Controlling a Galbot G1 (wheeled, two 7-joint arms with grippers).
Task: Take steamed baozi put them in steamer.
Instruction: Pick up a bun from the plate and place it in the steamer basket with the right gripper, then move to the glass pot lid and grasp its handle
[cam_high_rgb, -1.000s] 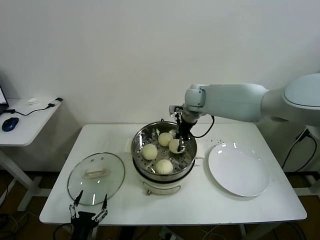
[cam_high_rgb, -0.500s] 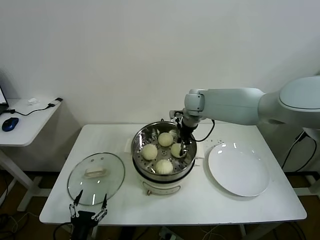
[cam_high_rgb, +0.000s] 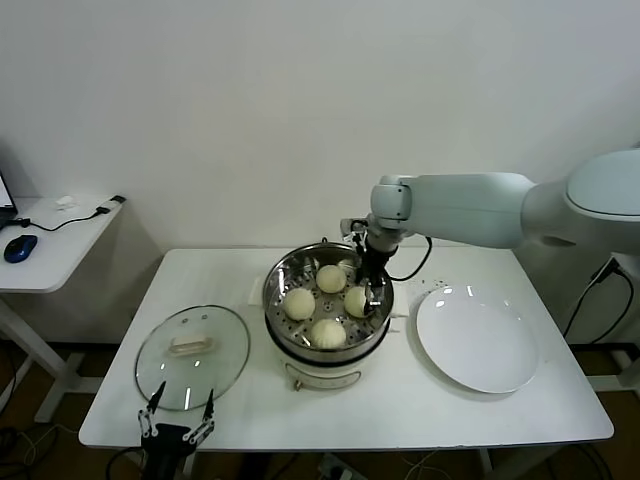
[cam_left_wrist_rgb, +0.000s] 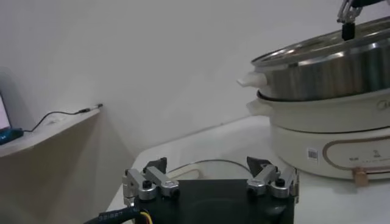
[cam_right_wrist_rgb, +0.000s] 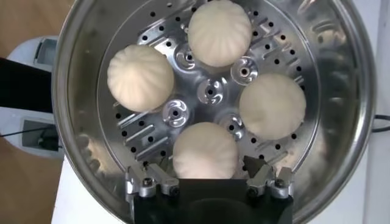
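A: Where do the four pleated pale cream dough buns (cam_right_wrist_rgb: 206, 151) sit?

B: All four lie on the perforated tray inside the round shiny stainless-steel steamer pot (cam_high_rgb: 282, 275) on its cream electric base. The flat white plate (cam_high_rgb: 478, 342) to its right holds nothing.

A: And the right gripper (cam_right_wrist_rgb: 207, 176)?

B: It hangs just over the bun on the pot's right side, jaws spread wide and holding nothing. The bun rests on the tray between the fingertips (cam_right_wrist_rgb: 148, 180).

A: The left gripper (cam_left_wrist_rgb: 210, 181)?

B: Parked low at the table's near left edge, jaws open and empty, near the round glass lid (cam_high_rgb: 192, 343).

A: What could go wrong?

B: If the arm lifts out at a slant, a fingertip could catch the soft bun and roll it into its neighbour, or scrape the steel rim.
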